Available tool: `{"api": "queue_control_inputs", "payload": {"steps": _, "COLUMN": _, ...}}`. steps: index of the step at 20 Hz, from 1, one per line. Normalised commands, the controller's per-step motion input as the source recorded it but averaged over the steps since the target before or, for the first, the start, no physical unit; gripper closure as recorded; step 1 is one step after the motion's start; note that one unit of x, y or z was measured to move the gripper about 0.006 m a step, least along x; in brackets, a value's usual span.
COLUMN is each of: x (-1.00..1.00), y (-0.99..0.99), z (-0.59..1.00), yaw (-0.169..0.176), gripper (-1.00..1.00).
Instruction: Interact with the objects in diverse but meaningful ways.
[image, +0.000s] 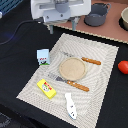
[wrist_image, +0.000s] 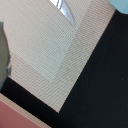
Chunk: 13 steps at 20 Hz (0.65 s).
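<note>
Exterior view — claw (image: 62, 26) above placemat (image: 100, 60), tomato (image: 123, 67) well apart

— What colours do you see?
— The tomato (image: 123, 66) is red. The milk carton (image: 43, 57) is light blue and green.
— And the box?
— The flat box (image: 46, 88) is yellow. The fish (image: 71, 106) is white and blue.
— The mat?
— The mat (image: 102, 75) is pale beige with tiny woven lines. The plate (image: 73, 68) is tan.

Even, soft light; low-resolution, blurry frames.
</note>
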Motion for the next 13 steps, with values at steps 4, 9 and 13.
{"api": "queue_control_inputs", "payload": {"steps": 4, "x": 0.14, "y": 0.0, "z": -0.31, "yaw": 0.0, "gripper": -1.0}}
{"api": "queue_control_inputs", "payload": {"steps": 9, "x": 0.12, "y": 0.08, "z": -0.31, "yaw": 0.007, "gripper": -1.0}}
{"api": "queue_control_inputs", "payload": {"steps": 13, "x": -0.03, "y": 0.41, "z": -0.14, "yaw": 0.029, "gripper": -1.0}}
